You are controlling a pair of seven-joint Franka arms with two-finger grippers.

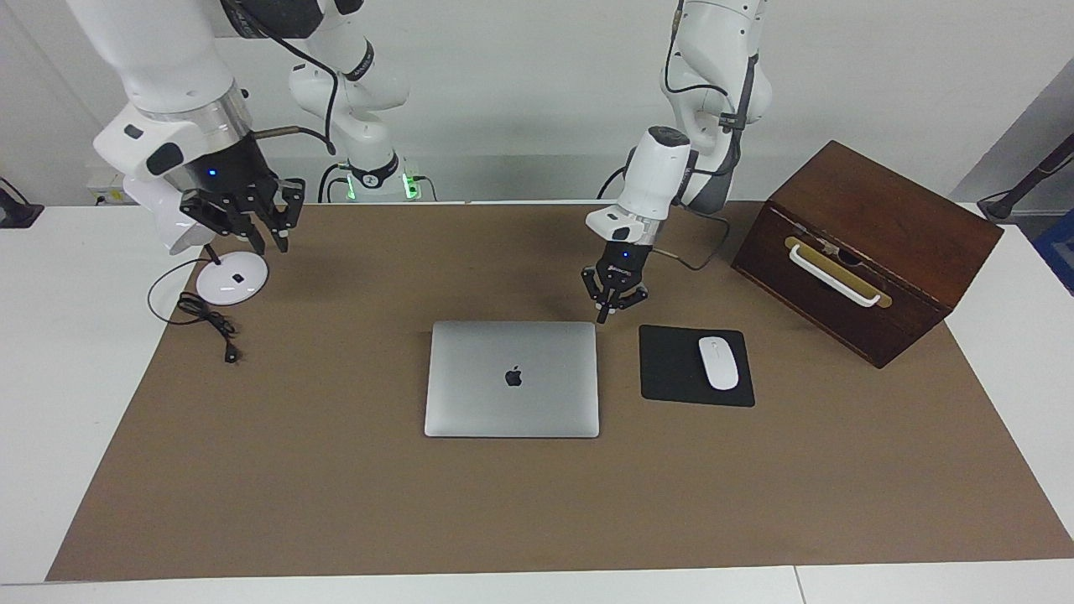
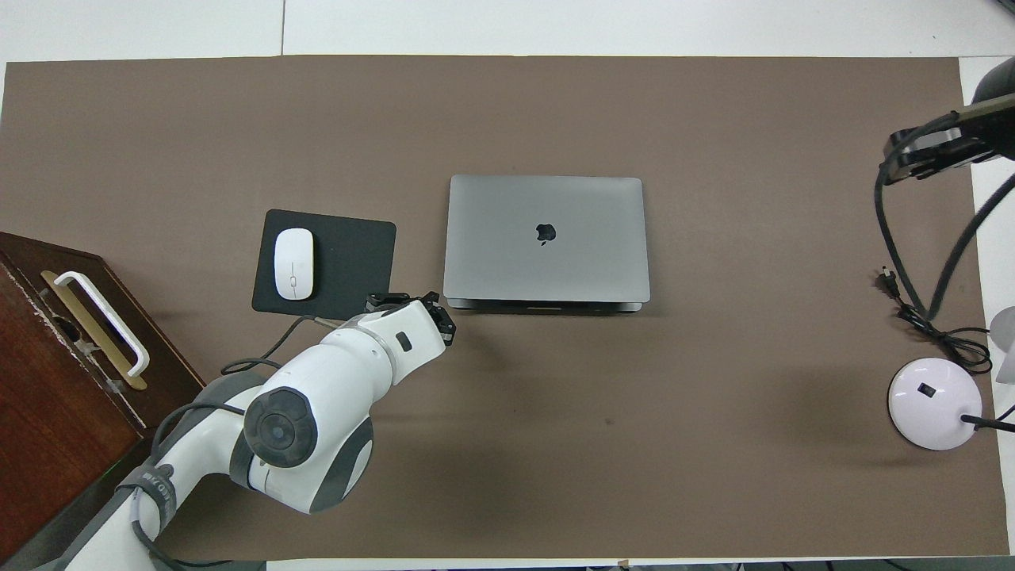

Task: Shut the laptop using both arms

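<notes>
One laptop (image 1: 512, 378), shut flat. One black mouse pad (image 1: 671, 369) at its 3 o'clock in the facing view, bearing one white mouse (image 1: 718, 362). One wooden box (image 1: 864, 248). One white lamp base (image 1: 232, 278). Two arms, two grippers: left (image 1: 606, 315), right (image 1: 260, 242).

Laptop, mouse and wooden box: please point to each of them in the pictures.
laptop (image 1: 512, 394), facing view, on the closed silver lid below the logo.
mouse (image 1: 718, 362), facing view, on the middle of its white top.
wooden box (image 1: 881, 205), facing view, on its dark top face.
</notes>
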